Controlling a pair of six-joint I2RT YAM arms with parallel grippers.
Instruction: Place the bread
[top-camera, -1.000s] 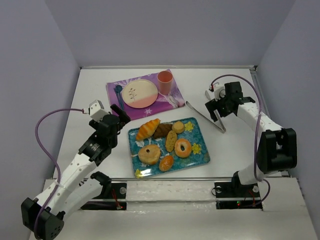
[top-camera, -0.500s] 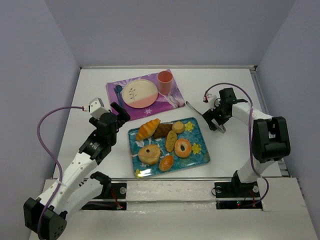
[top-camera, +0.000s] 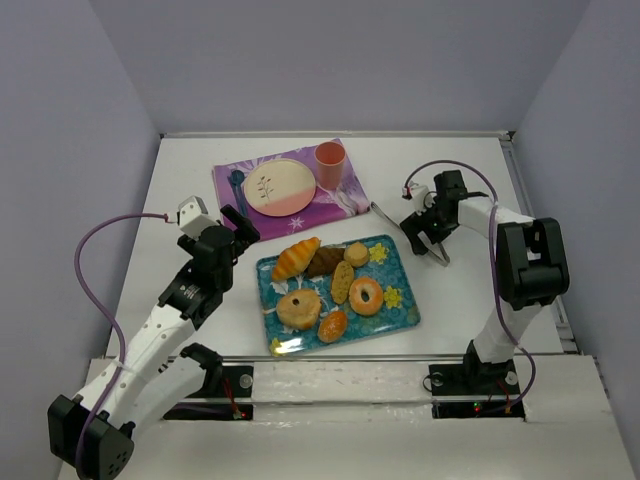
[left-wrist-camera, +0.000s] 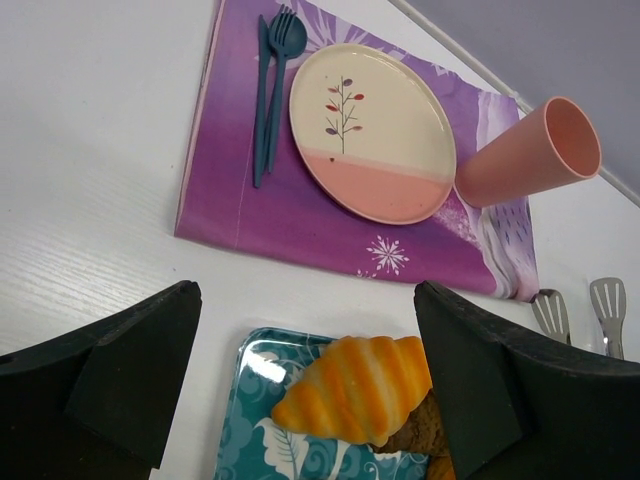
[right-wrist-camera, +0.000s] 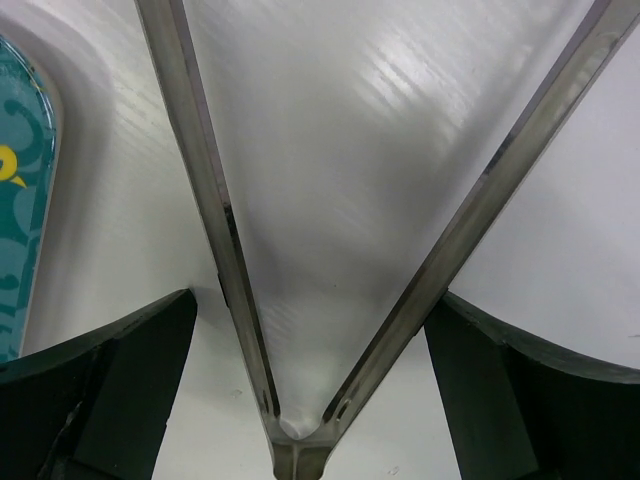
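Note:
An orange croissant (top-camera: 296, 258) lies at the back left of a teal tray (top-camera: 400, 310) among several other breads and pastries. In the left wrist view the croissant (left-wrist-camera: 355, 390) lies between and beyond my open fingers. My left gripper (top-camera: 240, 228) is open and empty, just left of the tray. Metal tongs (top-camera: 385, 213) lie on the table right of the tray. My right gripper (top-camera: 420, 234) is open and low over them. In the right wrist view the tongs (right-wrist-camera: 215, 230) form a V between my fingers (right-wrist-camera: 100, 390), with the right finger against their right arm.
A purple placemat (top-camera: 232, 205) at the back holds a cream-and-pink plate (top-camera: 279, 186), a pink cup (top-camera: 331, 163) and a dark blue fork and spoon (left-wrist-camera: 272, 90). The tray's corner (right-wrist-camera: 20, 190) is left of the tongs. The room walls close in on three sides.
My right gripper has moved left and down onto the tongs and now straddles them. My left arm has barely moved.

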